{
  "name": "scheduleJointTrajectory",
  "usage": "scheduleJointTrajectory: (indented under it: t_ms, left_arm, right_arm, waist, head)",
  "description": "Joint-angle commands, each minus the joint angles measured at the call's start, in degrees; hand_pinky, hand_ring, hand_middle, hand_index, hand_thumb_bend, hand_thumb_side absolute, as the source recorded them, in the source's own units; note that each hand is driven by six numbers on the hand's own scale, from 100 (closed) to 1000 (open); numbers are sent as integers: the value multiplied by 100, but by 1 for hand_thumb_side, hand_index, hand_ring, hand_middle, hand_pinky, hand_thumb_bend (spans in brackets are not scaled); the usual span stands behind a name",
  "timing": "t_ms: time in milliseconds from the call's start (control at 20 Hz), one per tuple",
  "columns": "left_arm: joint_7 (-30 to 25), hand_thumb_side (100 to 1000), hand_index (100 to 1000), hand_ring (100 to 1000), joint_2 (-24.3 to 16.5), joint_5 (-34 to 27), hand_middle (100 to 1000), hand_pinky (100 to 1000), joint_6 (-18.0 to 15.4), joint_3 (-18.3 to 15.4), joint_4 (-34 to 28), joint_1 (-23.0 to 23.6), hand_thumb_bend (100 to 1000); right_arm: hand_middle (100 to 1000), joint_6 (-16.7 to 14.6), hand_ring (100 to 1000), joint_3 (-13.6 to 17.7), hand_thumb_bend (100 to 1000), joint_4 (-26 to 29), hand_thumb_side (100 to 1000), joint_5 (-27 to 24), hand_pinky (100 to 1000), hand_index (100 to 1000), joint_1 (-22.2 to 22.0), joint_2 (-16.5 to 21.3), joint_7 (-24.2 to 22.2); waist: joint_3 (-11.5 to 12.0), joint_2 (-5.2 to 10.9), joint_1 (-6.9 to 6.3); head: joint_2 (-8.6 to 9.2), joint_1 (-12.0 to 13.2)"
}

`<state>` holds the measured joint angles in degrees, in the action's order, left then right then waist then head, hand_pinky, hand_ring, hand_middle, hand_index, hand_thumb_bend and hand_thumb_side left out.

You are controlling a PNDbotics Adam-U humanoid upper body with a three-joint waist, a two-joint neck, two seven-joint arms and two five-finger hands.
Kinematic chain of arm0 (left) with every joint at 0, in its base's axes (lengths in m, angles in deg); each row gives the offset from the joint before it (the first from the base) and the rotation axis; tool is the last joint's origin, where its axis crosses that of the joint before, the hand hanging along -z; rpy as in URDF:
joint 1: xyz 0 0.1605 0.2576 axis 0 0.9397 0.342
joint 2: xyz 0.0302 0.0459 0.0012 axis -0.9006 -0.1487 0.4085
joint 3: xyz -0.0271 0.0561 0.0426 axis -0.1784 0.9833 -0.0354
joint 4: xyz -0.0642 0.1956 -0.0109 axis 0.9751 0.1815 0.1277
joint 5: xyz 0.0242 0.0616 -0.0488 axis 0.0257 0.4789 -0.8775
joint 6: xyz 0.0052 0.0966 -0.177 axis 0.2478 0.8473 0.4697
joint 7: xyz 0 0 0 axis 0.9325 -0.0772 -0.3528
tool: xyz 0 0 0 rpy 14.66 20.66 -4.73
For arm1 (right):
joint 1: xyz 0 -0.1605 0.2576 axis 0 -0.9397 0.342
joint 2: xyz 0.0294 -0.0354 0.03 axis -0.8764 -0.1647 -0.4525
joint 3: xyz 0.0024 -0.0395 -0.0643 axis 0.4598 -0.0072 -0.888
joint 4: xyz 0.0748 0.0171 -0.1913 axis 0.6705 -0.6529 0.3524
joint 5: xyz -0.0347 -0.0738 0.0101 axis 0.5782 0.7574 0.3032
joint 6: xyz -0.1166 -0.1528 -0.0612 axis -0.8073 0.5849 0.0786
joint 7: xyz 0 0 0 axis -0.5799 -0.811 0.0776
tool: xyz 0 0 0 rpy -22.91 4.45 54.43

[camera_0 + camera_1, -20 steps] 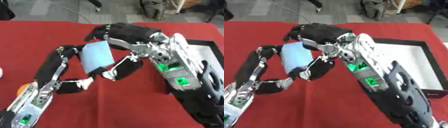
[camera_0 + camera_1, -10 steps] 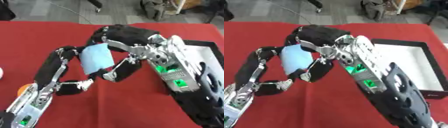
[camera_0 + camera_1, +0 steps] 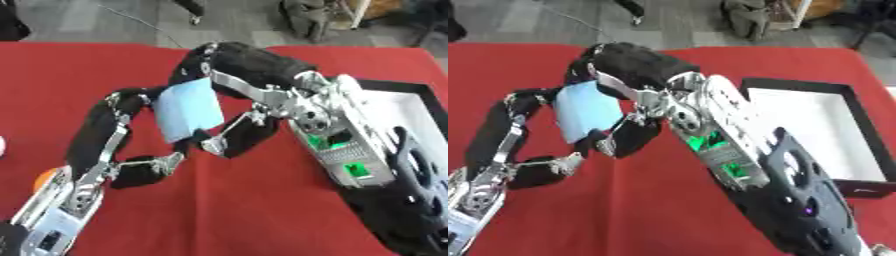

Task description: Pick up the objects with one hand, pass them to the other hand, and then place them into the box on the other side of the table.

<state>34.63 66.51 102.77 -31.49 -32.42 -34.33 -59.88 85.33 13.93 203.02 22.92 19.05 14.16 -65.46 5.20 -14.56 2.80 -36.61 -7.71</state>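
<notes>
Centrally, both hands grasp a flat, pale-blue card: left hand at 9 o'clock, right hand curled at 12.

Light blue object now sits a little higher and further left between the hands than 1.0 s ago. Right hand has closed further over its upper edge (left hand shifted with it).

Pale blue flat object mid-frame; red tablecloth; box black-rimmed, white inside, right; orange thing lower left.
</notes>
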Motion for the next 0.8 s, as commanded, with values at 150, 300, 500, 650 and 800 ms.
scheduleJointTrajectory:
  t_ms: [150, 300, 500, 650, 800]
  left_arm:
    - [-362, 369, 846, 737, -54, 41, 707, 791, 211, 73, -31, -29, 250]
    - [-790, 444, 900, 782, -70, 268, 756, 836, 490, 38, 16, -28, 471]
    - [-1223, 452, 915, 797, -76, 557, 771, 855, 875, 2, 60, -22, 556]
    - [-1376, 449, 919, 797, -82, 683, 772, 854, 1133, -34, 46, -12, 559]
    - [-1393, 467, 919, 796, -85, 721, 771, 852, 1352, -84, 17, 6, 541]
  right_arm:
    - [370, 88, 694, 164, 100, 56, 100, -63, 846, 524, 113, 110, 213]
    - [360, 118, 694, 207, 100, 76, 100, -75, 846, 517, 117, 133, 245]
    - [353, 166, 691, 270, 100, 104, 100, -101, 845, 510, 123, 168, 286]
    - [349, 198, 688, 341, 100, 106, 100, -114, 844, 508, 122, 199, 354]
    - [344, 248, 686, 416, 100, 107, 100, -128, 843, 503, 113, 235, 438]
  waist:
    - [3, 88, -34]
    - [2, 90, -39]
    - [-7, 92, -41]
    - [-13, 93, -45]
    - [-22, 95, -48]
  head:
    - [45, -13]
    - [61, -17]
    - [76, -17]
    - [84, -11]
    - [91, -10]
